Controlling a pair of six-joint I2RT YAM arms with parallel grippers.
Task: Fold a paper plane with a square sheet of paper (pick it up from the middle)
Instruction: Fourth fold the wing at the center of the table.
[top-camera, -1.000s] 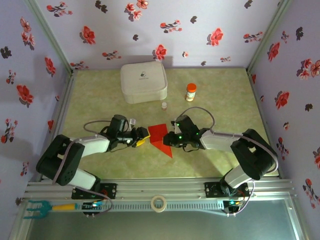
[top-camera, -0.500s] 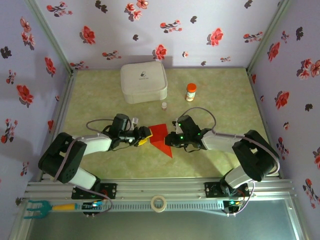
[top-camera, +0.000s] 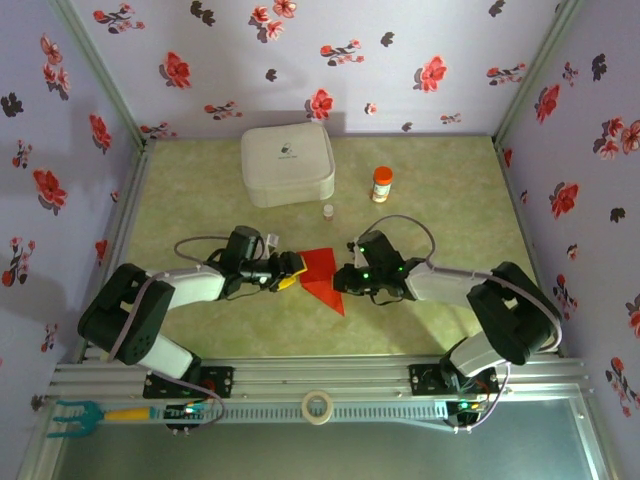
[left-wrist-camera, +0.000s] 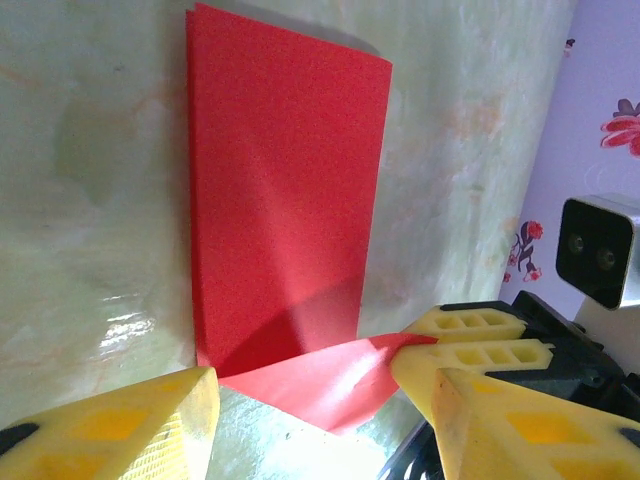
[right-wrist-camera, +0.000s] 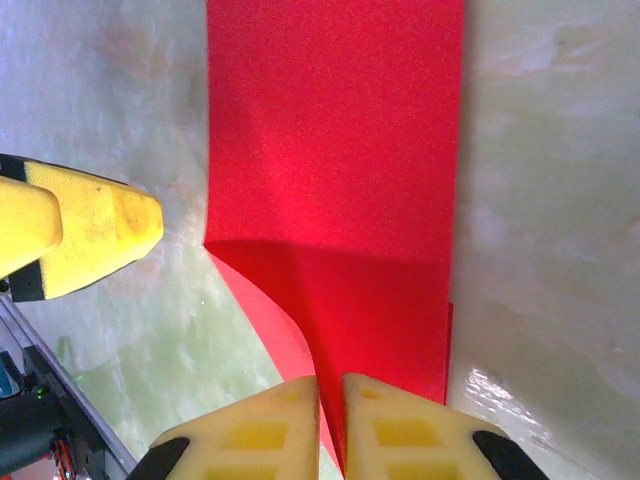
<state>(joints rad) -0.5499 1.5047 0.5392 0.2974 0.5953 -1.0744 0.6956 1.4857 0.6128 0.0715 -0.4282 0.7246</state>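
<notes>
Since a second ago the left claw (top-camera: 287, 270) has edged nearer the square sheet of paper (top-camera: 318, 266), and the right claw (top-camera: 343, 279) has narrowed. The red sheet, already creased smaller, has stayed at the middle of the green bench (top-camera: 450, 200) between the two claws.

The right claw is pinched almost closed on the sheet's near corner, and that flap curls up off the bench. The left claw stands about half open and holds nothing. One yellow fingertip (right-wrist-camera: 120, 215) is just beside the sheet's edge.

From above, the right claw covers the pinched corner. How many layers lie in the fold cannot be made out.
</notes>
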